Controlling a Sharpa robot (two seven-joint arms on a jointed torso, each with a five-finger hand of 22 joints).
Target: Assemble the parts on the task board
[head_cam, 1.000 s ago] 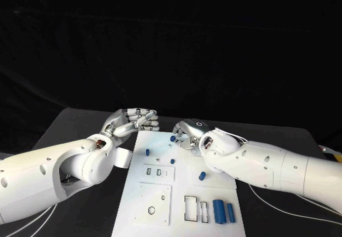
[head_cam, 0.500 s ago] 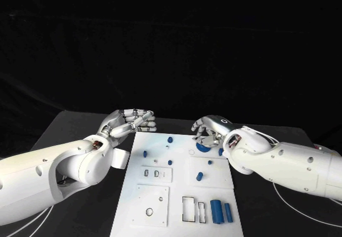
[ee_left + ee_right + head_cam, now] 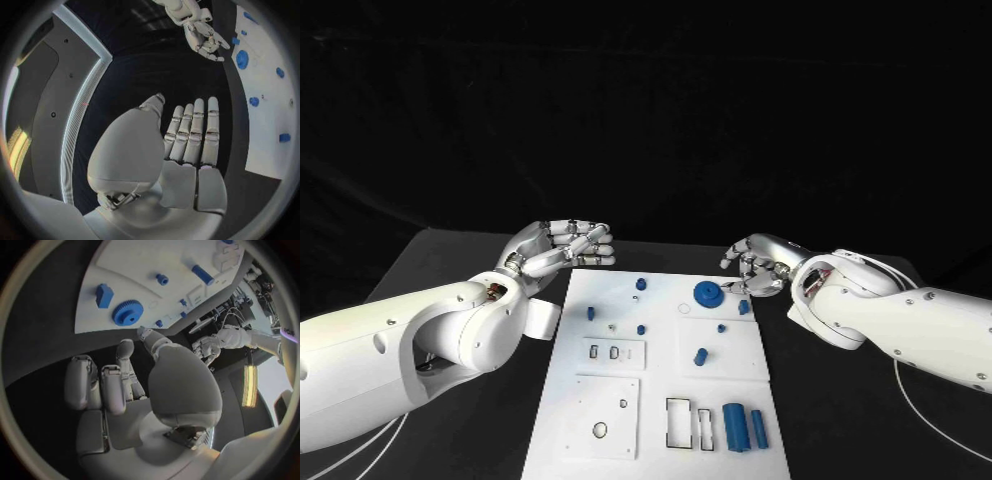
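The white task board (image 3: 661, 395) lies lengthwise in the middle of the black table. A blue gear (image 3: 710, 293) lies flat near its far right corner, also seen as the gear (image 3: 127, 312) and the gear (image 3: 242, 59). Small blue pegs (image 3: 639, 284) and a blue block (image 3: 744, 307) stand around it. Two blue cylinders (image 3: 744, 428) lie side by side at the near right. My right hand (image 3: 762, 264) hovers just off the board's far right corner, loosely curled, holding nothing. My left hand (image 3: 567, 245) hangs beyond the far left corner, also holding nothing; its fingers (image 3: 190, 130) lie straight.
Rectangular cut-outs (image 3: 685, 422) and a plate with a round hole (image 3: 603, 405) sit at the board's near end. Bare black table (image 3: 473, 250) runs along both long sides of the board. My right forearm (image 3: 906, 320) reaches in over the table from the right.
My right hand has drawn back to the right, off the board, uncovering the blue gear now lying on the far right part. The left hand has stayed where it was.
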